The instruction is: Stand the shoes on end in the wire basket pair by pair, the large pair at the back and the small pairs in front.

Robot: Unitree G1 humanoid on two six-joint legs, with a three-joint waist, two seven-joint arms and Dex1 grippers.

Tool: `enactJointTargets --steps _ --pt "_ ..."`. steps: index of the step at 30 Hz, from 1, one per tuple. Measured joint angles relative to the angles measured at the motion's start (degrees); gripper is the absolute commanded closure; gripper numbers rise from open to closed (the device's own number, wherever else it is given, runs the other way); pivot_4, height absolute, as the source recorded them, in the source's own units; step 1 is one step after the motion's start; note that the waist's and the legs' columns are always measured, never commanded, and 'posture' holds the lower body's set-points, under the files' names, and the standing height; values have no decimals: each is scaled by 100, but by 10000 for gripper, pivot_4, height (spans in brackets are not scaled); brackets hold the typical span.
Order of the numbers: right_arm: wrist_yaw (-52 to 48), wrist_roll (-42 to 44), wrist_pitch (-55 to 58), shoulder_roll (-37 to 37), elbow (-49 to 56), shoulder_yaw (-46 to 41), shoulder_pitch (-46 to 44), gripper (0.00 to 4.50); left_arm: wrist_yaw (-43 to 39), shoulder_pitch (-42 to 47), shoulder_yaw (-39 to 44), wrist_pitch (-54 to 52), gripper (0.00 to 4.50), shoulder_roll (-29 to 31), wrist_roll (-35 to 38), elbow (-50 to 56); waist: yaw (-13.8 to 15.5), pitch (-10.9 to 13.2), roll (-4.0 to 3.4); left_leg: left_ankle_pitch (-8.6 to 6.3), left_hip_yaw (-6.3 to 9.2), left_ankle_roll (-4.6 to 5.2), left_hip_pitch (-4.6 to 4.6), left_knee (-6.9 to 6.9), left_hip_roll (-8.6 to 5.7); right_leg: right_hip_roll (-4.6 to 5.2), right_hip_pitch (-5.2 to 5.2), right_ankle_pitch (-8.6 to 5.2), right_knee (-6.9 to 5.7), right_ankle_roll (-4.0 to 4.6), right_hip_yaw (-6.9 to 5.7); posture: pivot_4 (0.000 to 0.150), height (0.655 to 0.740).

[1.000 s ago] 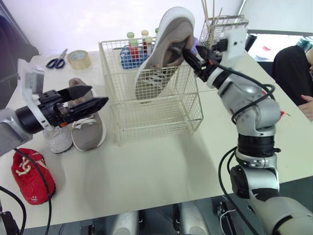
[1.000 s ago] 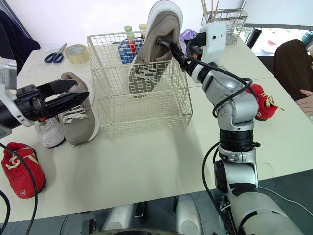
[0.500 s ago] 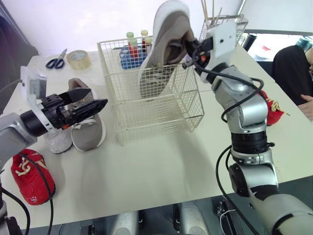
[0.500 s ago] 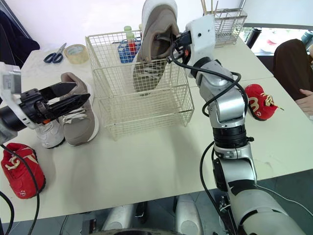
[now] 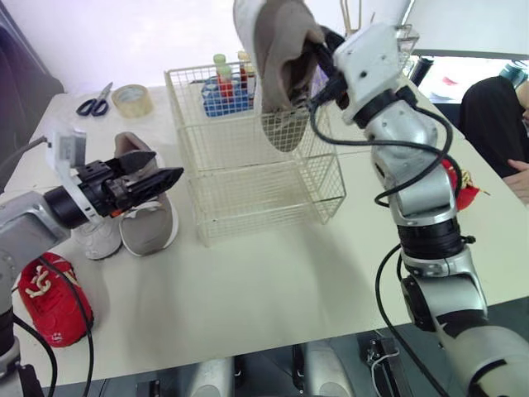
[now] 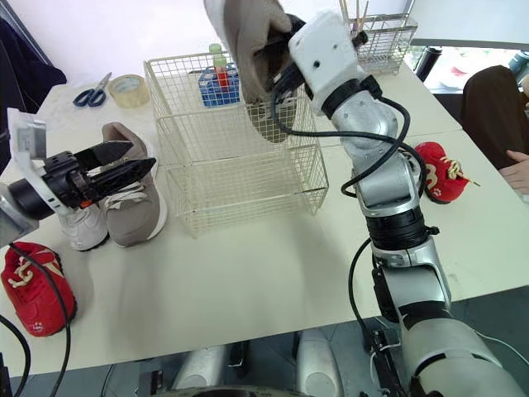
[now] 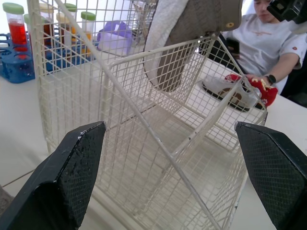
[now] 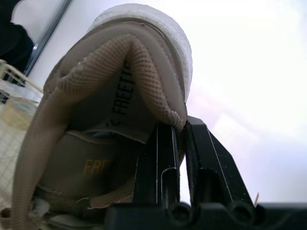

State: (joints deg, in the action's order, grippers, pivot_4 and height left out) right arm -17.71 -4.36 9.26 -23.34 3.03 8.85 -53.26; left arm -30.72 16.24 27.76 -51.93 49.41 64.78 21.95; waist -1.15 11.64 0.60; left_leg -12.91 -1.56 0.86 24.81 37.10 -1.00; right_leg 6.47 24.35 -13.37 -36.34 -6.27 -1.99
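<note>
In the head view, the right gripper point(image 5: 316, 58) is swinging the large beige shoe point(image 5: 277, 74) out of its earlier lean to nearly upright over the basket point(image 5: 248, 194), so the standing step is probably nearing its finish. The shoe's long axis is running almost vertical, toe dipping toward the basket's back right corner, heel up. The left gripper point(image 5: 157, 176) is hovering unclenched near the table's left edge, above the matching shoe point(image 5: 150, 223). In the left wrist view, the toe is hanging inside the wire, short of the basket floor. In the right wrist view, the fingers point(image 8: 160, 153) are clamping the heel collar.
</note>
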Motion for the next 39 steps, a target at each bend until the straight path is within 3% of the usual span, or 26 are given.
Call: enactJointTargets --steps 11,22,28,39 --pt "381 19 2064 389 116 -545 277 44445 150 -57 3 1 0 -1 -133 82 33 -9 14 1 3 -2 -1 4 -1 2 -4 -1 0 2 0 1500 7400" --pt "325 -261 1475 319 149 -328 153 44445 213 56 -7 1 0 -6 -162 66 19 -9 14 1 2 -1 -1 1 -2 1 -2 0 0 1 -1 1500 7400" --pt "257 -681 926 -65 120 -131 53 44445 224 100 -16 1 0 -18 -173 60 36 -9 14 1 3 -1 0 3 -5 2 -4 0 1 1 0 1500 7400" --pt "122 -849 1237 -27 118 -117 68 44445 280 153 -38 2 0 -97 -207 61 27 -9 14 1 3 -2 -1 2 -3 0 -3 0 0 1 -1 1500 7400"
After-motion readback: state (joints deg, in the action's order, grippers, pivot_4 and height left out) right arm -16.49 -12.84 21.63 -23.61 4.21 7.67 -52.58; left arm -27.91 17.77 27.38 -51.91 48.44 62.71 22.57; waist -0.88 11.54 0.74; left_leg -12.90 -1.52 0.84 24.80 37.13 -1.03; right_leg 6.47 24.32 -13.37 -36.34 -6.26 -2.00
